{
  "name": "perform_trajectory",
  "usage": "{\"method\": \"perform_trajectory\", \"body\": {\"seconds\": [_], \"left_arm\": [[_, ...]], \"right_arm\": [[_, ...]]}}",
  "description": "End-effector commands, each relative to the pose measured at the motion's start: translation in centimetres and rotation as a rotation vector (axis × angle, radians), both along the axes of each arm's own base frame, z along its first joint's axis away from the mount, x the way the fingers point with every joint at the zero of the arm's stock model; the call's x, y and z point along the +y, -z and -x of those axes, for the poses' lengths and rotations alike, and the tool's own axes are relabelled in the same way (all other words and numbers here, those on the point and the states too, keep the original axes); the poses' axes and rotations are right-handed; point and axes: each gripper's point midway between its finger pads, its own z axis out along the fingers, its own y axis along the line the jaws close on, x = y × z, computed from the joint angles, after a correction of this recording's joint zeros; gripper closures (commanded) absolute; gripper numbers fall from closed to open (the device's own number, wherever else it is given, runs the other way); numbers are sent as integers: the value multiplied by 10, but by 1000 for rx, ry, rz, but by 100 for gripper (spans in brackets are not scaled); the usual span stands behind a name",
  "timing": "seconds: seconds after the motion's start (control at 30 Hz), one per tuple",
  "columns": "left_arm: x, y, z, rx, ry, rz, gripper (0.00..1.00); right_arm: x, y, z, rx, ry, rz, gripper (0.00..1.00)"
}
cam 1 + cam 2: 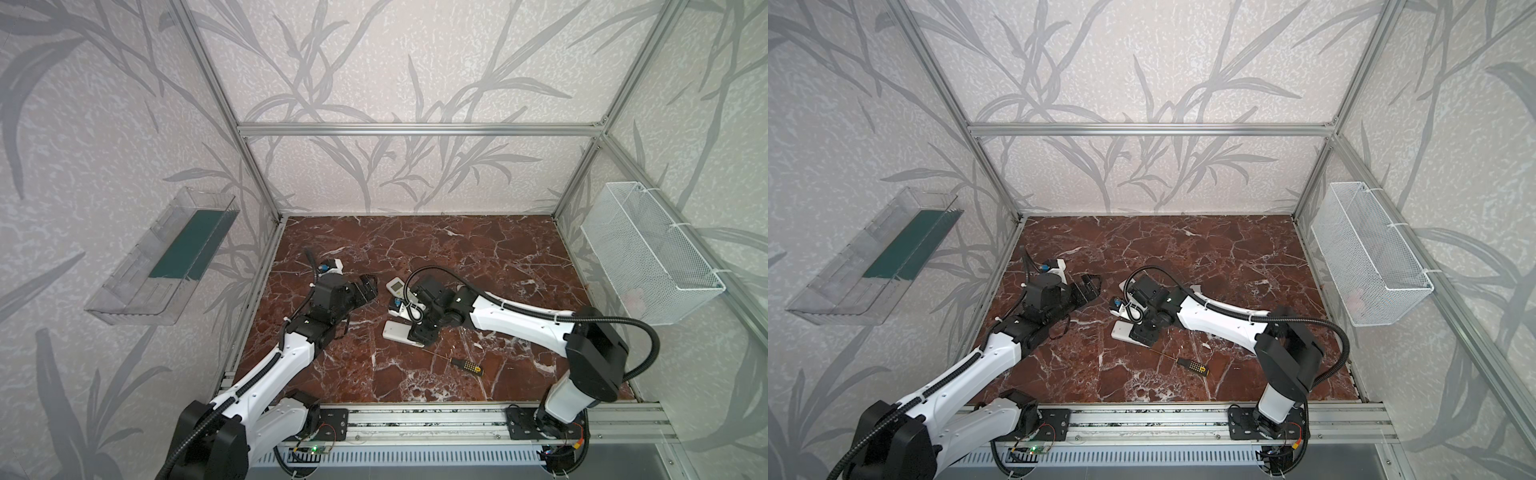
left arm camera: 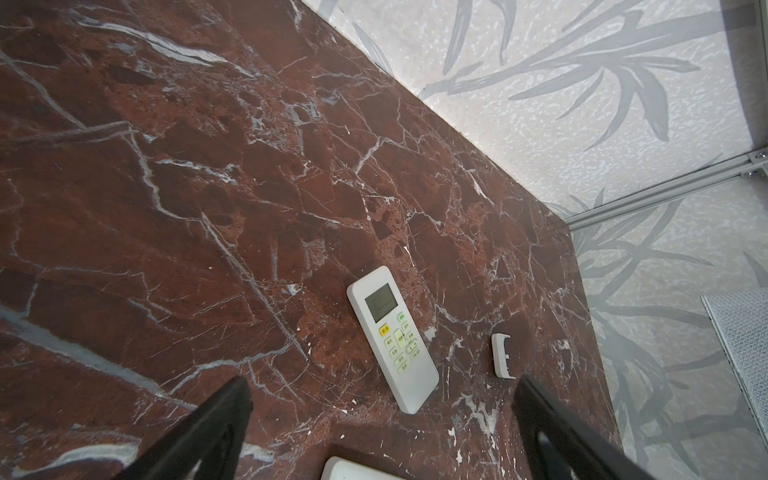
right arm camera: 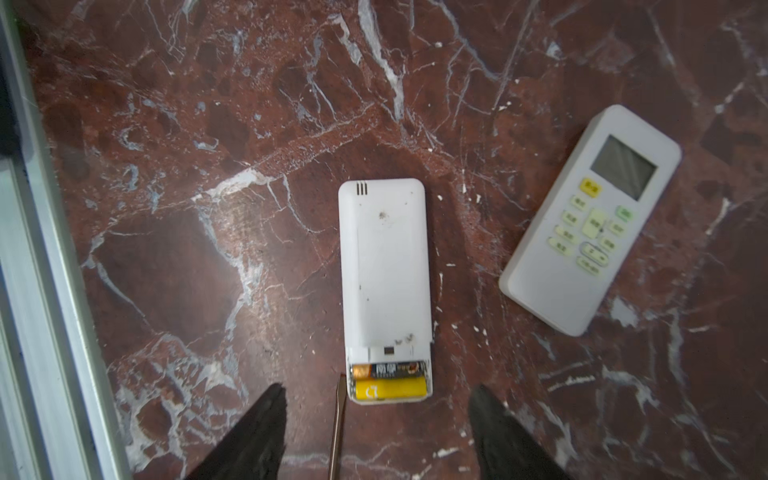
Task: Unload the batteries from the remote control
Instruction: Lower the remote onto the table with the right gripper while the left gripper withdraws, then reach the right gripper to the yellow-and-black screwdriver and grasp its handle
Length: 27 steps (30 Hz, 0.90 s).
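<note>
Batteries [image 3: 390,390] — two of them, one yellow and one in a dark printed wrap — lay side by side in the open bay at the end of the face-down remote [image 3: 384,266]. They were just ahead of the right tool [image 3: 377,392] and centred between its fingers. That tool hung spread above the tabletop [image 3: 208,124], pinching nothing. The screwdriver [image 3: 337,419] tip lay between the same fingers, touching or nearly touching the bay's corner; I could not tell which. The left tool [image 1: 368,289] was also spread wide and empty, well off to the side. A second remote [image 2: 392,338] lay face up ahead of it, with a loose cover [image 2: 503,355] beside that.

Judged from here, neither cell had been lifted out. They looked light, rigid and smooth — likely to roll or slip from a loose pinch, and probably held by spring contacts at the ends. The yellow one sat nearest the remote's end wall. The better hold seemed to be across its middle, once one end had been levered up. The remote looked light enough to slide if pushed.
</note>
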Motion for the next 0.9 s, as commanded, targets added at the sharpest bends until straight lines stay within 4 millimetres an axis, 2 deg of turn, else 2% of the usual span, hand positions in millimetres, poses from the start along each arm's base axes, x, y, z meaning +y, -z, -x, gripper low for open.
{"method": "perform_trajectory", "body": {"seconds": [0.0,0.13,0.23,0.33,0.6,0.7,0.87], "left_arm": [[-11,-18,-5,-45,84,-30,1],[-23,-16,-6,-28,160,-47,1],[-32,-13,-5,-15,215,-41,1],[-40,-11,-7,-4,246,-28,2],[-53,-9,-10,1,285,10,2],[-56,-9,-9,1,300,10,3],[-63,-3,-6,12,335,6,2]], "right_arm": [[-34,-14,-1,71,125,63,33],[-65,-21,1,105,268,68,37],[-85,-14,11,108,321,97,39],[-103,4,21,122,368,130,40],[-109,39,42,254,525,68,44],[-123,51,48,250,567,86,44],[-132,59,61,287,567,114,43]]}}
